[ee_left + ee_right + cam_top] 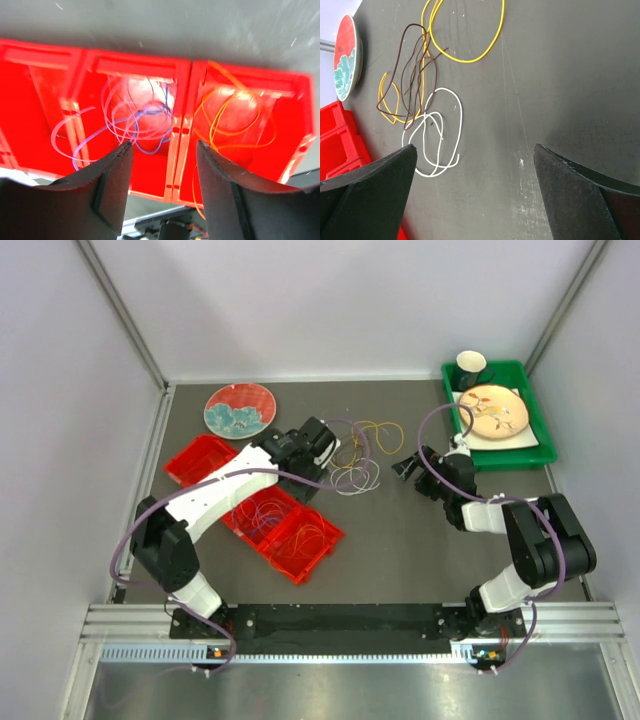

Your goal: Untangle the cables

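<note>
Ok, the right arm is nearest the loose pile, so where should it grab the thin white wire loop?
Probably the right arc of the thin white wire loop, from above: it lies flat and clear there, while the thin brown wire crosses its upper left.

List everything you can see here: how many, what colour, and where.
bins: at least three, red, row left of centre
binned cables: blue and pink cables tangled in one bin, orange cable in the next
loose cables: three, yellow cable, brown cable, white cable, mid-table, partly crossing
plate: one, red and teal, far left
tray: one, green, far right, holding cup and cream plate
left fingers: two, black, open over bins
right fingers: two, black, open near loose cables
</note>
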### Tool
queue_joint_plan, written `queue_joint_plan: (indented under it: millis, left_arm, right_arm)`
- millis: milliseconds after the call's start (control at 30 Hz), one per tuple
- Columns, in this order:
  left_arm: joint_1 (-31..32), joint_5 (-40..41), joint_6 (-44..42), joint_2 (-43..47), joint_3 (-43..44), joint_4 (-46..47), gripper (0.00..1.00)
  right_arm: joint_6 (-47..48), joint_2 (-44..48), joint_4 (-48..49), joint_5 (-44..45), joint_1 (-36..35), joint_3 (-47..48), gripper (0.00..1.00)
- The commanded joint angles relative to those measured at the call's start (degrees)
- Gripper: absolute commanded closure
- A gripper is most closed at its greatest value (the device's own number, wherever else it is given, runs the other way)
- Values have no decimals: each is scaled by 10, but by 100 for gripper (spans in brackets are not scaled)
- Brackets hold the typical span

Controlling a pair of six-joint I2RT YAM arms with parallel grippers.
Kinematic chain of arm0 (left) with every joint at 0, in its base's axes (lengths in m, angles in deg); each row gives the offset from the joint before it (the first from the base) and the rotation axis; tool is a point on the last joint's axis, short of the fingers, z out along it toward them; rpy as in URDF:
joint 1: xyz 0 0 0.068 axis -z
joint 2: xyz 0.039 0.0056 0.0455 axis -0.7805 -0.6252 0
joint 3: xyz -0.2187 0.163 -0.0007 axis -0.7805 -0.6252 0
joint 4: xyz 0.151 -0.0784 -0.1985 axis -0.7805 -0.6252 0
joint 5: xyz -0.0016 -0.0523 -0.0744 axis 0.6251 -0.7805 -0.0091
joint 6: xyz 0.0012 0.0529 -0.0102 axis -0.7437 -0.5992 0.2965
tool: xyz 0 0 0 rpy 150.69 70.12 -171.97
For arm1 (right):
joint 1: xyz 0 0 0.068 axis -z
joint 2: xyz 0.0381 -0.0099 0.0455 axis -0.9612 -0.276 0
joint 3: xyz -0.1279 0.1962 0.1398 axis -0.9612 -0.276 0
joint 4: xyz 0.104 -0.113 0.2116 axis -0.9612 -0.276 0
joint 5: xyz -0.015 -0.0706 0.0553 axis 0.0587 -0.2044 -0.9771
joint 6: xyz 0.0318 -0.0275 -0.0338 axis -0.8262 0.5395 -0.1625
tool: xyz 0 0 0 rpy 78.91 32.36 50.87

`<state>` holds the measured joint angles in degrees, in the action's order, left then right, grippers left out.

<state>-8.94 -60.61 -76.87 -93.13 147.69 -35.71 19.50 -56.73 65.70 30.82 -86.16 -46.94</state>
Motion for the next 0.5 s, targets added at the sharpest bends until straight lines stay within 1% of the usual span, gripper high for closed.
queue_joint_plan:
  millis: [0,33,67,100,133,233,267,333,367,400,433,467]
  left_arm:
    - [0,33,44,20,72,34,40]
    - [0,43,48,19,84,66,38]
    - [0,48,56,11,90,81,33]
    - [0,55,70,4,96,97,25]
    - [0,59,73,-3,107,118,20]
    - [0,19,51,-43,113,163,18]
    - [1,8,46,-64,114,198,18]
    - [0,4,36,-89,126,225,18]
    - [0,0,32,-116,132,244,18]
    - [0,-16,23,-128,138,256,17]
    - [0,-22,17,-152,151,266,1]
    - [0,-33,12,-162,158,272,1]
  right_arm:
    - [-1,-2,28,-5,4,15,1]
    - [-1,-2,27,-5,5,15,1]
    - [-2,-2,27,-5,5,14,1]
    - [-2,-2,27,-5,5,13,1]
    - [-3,-2,28,-5,6,14,1]
    - [-6,-2,31,-7,8,12,1]
    - [-7,-2,33,-8,10,10,1]
    - [-9,-4,36,-9,13,9,1]
    - [-9,-5,37,-10,14,9,1]
    - [-11,-6,37,-10,15,9,1]
    - [-11,-7,38,-10,16,9,1]
    - [-12,-8,40,-11,17,9,1]
